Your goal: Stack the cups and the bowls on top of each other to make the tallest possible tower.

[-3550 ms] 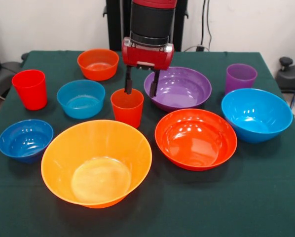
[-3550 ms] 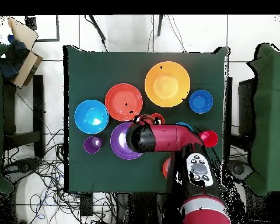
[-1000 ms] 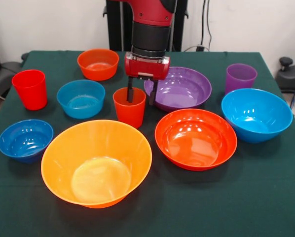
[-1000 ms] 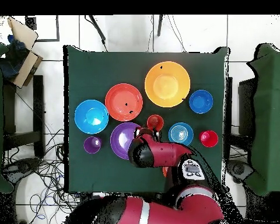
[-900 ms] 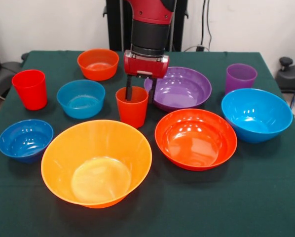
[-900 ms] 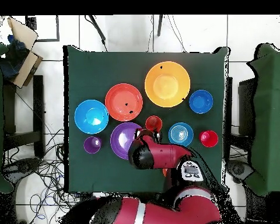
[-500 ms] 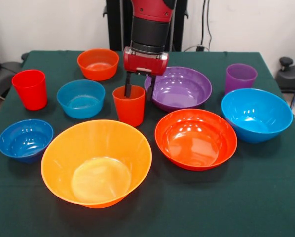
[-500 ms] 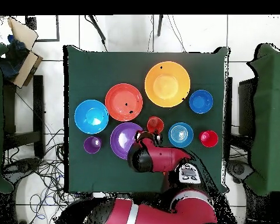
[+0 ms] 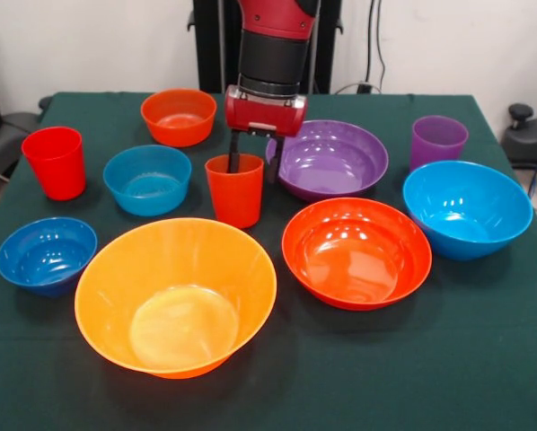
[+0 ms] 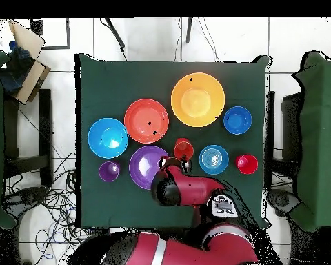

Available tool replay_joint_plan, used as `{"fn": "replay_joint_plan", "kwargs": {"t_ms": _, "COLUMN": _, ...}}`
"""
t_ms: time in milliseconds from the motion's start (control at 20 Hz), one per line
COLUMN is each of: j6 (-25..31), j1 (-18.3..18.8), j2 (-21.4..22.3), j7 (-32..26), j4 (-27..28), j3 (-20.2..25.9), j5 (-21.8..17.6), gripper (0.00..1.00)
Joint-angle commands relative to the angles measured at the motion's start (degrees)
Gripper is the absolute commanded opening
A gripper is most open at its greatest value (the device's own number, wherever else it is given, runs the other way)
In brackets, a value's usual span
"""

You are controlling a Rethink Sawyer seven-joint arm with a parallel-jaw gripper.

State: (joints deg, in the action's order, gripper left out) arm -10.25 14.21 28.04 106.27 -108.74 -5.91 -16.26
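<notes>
My gripper (image 9: 253, 162) (image 10: 174, 163) is open and straddles the right rim of the orange-red cup (image 9: 236, 190) (image 10: 183, 148). One finger is inside the cup, the other outside, next to the purple bowl (image 9: 333, 160) (image 10: 145, 166). The cup stands upright on the cloth. In front of it lie the big yellow-orange bowl (image 9: 175, 296) (image 10: 198, 99) and the red-orange bowl (image 9: 356, 251) (image 10: 146, 121). The red cup (image 9: 55, 162) and purple cup (image 9: 438, 141) stand apart at the sides. No tower stands; every piece sits alone.
A large light blue bowl (image 9: 467, 208), a small light blue bowl (image 9: 147, 180), a dark blue bowl (image 9: 46, 254) and a small orange bowl (image 9: 179, 117) ring the cup. The arm (image 10: 189, 190) covers the small orange bowl in the overhead view.
The gripper came down over the orange-red cup's rim and has jostled the cup slightly side to side. The purple bowl has shifted a little to the right in the front view.
</notes>
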Motion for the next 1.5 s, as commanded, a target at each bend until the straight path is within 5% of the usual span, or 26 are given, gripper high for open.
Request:
{"fn": "replay_joint_plan", "kwargs": {"t_ms": 50, "j6": -2.5, "j1": 2.1, "j2": -2.4, "j7": 9.5, "j4": -1.5, "j3": 6.9, "j5": -1.0, "gripper": 1.0}}
{"fn": "replay_joint_plan", "kwargs": {"t_ms": 700, "j6": -2.2, "j1": 5.0, "j2": -1.5, "j7": 7.5, "j4": -1.6, "j3": 9.7, "j5": -3.0, "gripper": 1.0}}
{"fn": "replay_joint_plan", "kwargs": {"t_ms": 1500, "j6": 6.0, "j1": 7.5, "j2": 1.4, "j7": 4.4, "j4": -2.9, "j3": 14.1, "j5": -2.4, "gripper": 1.0}}
